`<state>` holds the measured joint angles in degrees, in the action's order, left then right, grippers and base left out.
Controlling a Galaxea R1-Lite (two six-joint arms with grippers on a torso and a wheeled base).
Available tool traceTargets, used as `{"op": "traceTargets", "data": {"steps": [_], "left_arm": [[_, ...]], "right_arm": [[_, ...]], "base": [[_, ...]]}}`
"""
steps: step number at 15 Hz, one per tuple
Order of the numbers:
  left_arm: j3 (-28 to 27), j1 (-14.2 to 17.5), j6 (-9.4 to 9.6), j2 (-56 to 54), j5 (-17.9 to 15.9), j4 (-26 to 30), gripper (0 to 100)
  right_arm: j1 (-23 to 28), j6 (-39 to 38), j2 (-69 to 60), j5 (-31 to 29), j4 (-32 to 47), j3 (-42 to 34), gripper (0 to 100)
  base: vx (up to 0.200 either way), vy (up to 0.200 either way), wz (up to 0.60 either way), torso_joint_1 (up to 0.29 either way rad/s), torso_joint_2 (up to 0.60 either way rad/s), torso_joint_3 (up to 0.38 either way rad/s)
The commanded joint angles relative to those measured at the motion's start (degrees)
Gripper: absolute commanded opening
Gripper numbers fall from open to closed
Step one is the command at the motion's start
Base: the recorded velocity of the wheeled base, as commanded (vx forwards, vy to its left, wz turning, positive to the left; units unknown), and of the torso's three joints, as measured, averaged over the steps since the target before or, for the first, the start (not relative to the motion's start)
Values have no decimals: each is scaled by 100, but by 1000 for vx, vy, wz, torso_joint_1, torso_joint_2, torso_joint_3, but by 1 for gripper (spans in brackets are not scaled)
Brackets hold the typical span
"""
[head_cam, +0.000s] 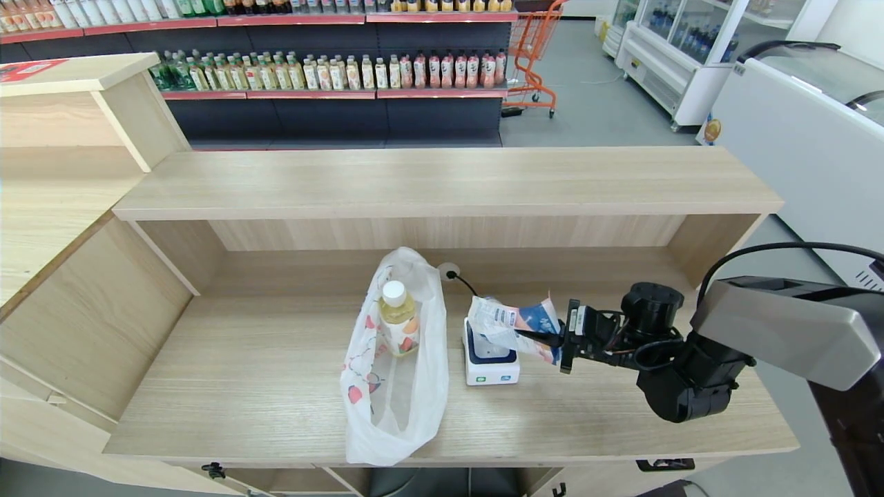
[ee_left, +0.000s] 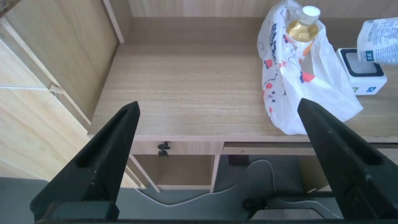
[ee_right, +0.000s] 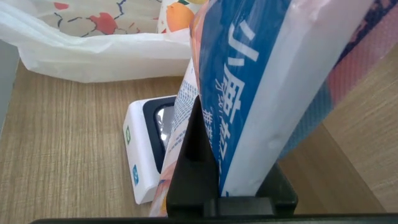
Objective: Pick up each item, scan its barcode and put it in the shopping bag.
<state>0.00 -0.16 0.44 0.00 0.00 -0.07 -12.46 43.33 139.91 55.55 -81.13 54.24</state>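
The soft packet [head_cam: 514, 323], clenched at its right end by the right hand [head_cam: 547, 339], hangs just above the scanner [head_cam: 492, 369], right of the shopping bag [head_cam: 429, 386]; its limp free end may droop, hide the barcode, or snag the bag's rim during transfer.

Right gripper [head_cam: 549, 338] held level, wrist horizontal, clamped on a packet [head_cam: 514, 324]; left gripper [ee_left: 219, 106] fingers spread wide.
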Motion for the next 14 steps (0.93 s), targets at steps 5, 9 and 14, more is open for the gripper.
{"op": "traceTargets", "data": {"steps": [5,9,14], "left_arm": [[0,-2,0,0,0,-1,100],[0,-2,0,0,0,-1,100],[0,-2,0,0,0,-1,100]], "right_arm": [[147,-35,-315,-9,97,-115,0],[991,-1054,-2328,-168,1372,-1047,0],[833,-4491,-4648,-1873,2655,-1636,0]], "base": [[0,0,0,0,0,0],[0,0,0,0,0,0],[0,0,0,0,0,0]]}}
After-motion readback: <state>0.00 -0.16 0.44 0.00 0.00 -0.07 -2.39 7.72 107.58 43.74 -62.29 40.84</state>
